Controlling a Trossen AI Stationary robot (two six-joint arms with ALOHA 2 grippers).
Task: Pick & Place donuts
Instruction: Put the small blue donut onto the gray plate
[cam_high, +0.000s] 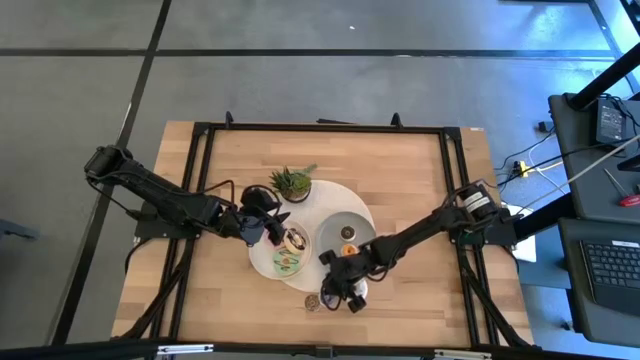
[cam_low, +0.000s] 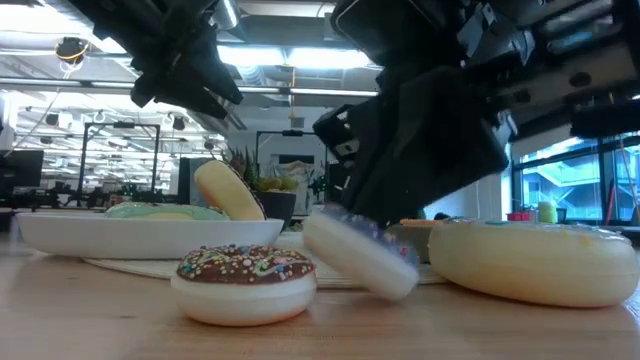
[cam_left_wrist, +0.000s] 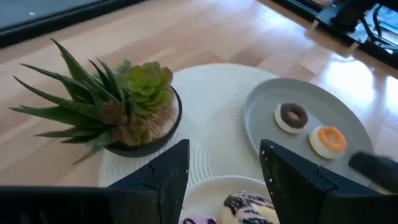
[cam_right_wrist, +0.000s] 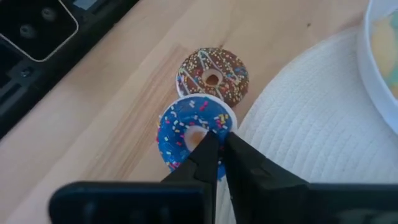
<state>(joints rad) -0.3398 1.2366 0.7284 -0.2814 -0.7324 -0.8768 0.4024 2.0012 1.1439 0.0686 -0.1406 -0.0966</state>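
Note:
A blue sprinkled donut (cam_right_wrist: 189, 127) is in my right gripper (cam_right_wrist: 217, 142), near the table's near edge (cam_high: 340, 290). In the low view it sits tilted (cam_low: 360, 250). A chocolate sprinkled donut (cam_right_wrist: 212, 74) lies flat on the wood just to the left of it (cam_low: 245, 280). My left gripper (cam_left_wrist: 224, 180) is open and holds nothing. It hovers over the white plate (cam_high: 262, 262), which holds several donuts (cam_high: 290, 250). A brown donut (cam_left_wrist: 291, 116) and an orange donut (cam_left_wrist: 328, 140) lie on the grey plate (cam_left_wrist: 267, 102). My right gripper pinches the blue donut's ring at the side nearest the wrist (cam_right_wrist: 211, 134). One fingertip (cam_right_wrist: 208, 152) is at the hole and the other (cam_right_wrist: 239, 155) is outside the rim. The fingers slant down from the table's right. The donut is tilted; whether its lower edge (cam_low: 395, 285) touches the table, I cannot tell.
A small potted plant (cam_left_wrist: 130, 106) stands on the round white mat (cam_left_wrist: 211, 93), toward the table's far edge from both plates. In the low view a pale cream rounded thing (cam_low: 535, 262) lies to the right of the blue donut. Bare wood lies left and right of the mat.

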